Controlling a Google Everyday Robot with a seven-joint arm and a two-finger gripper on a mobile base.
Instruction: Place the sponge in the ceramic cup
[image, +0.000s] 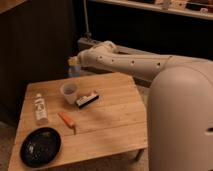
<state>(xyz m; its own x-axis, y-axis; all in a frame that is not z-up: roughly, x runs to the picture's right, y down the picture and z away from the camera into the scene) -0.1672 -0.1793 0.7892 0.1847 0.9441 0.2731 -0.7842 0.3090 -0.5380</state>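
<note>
Jaws clamped on the sponge (75, 71), the gripper (74, 66) hovers just beyond the ceramic cup (69, 93), seemingly to drop it in.

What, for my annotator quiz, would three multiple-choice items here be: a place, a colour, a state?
1. Where on the wooden table is the black plate? A far right corner; B near left corner as pictured; C centre.
2. What colour is the sponge? A blue; B yellow; C red.
3. How is the gripper? A open on the table; B shut, empty, over the plate; C shut on the sponge, raised near the ceramic cup.
Key: 1 B, it lies at the picture's lower left; 2 A, a blue block shows in the gripper; 3 C, the sponge is held in the air by the cup.
</note>
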